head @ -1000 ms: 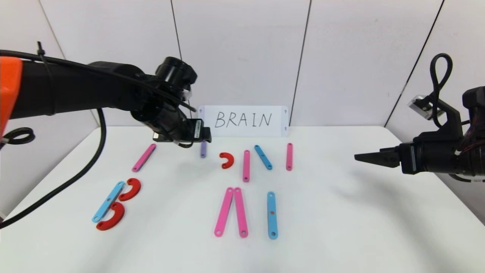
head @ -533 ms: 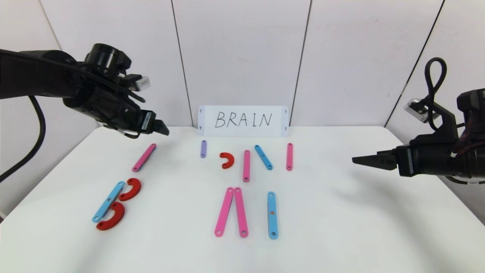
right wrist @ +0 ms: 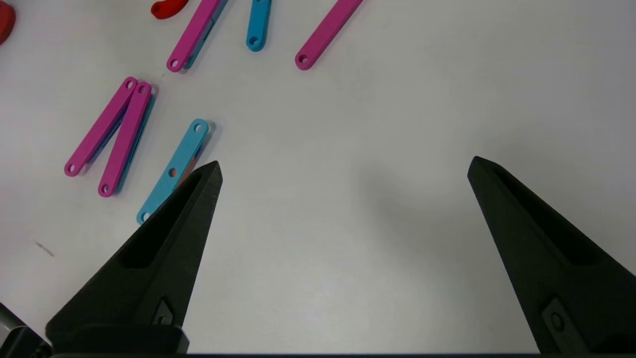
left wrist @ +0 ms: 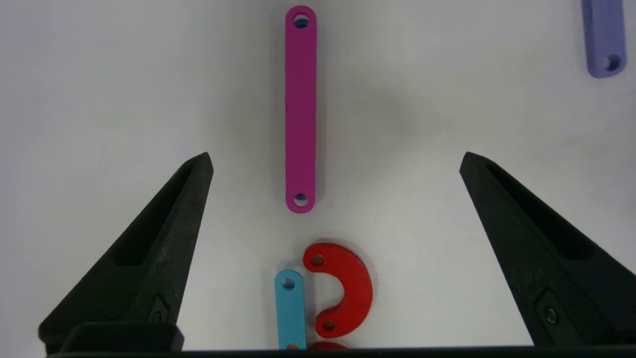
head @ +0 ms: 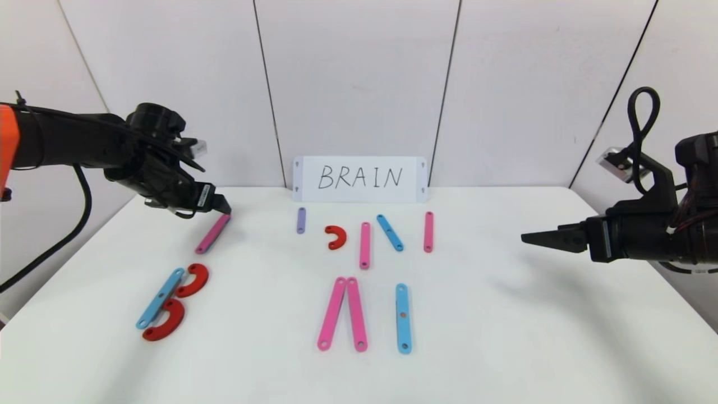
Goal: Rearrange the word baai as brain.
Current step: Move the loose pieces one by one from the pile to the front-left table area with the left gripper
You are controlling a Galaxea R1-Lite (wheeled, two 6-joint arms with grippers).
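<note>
I have the left tool (head: 223, 205) at the mid-left of the head view, jaws spread wide and empty, hanging over the far end of a loose pink strip (head: 213, 233). In the left wrist view that strip (left wrist: 300, 108) runs lengthwise straight away from the tool, centred between the fingers, so closing across its width looks like the coming move. Below it, at the lower left, sits the B: a blue strip (head: 160, 298) with two red arcs (head: 192, 280). The purple strip (head: 301, 220) lies near the card (head: 360, 179). The right tool (head: 527, 238), also open, is parked at the right edge, well apart. I cannot tell how high the left tool hangs above the table (head: 505, 336).
</note>
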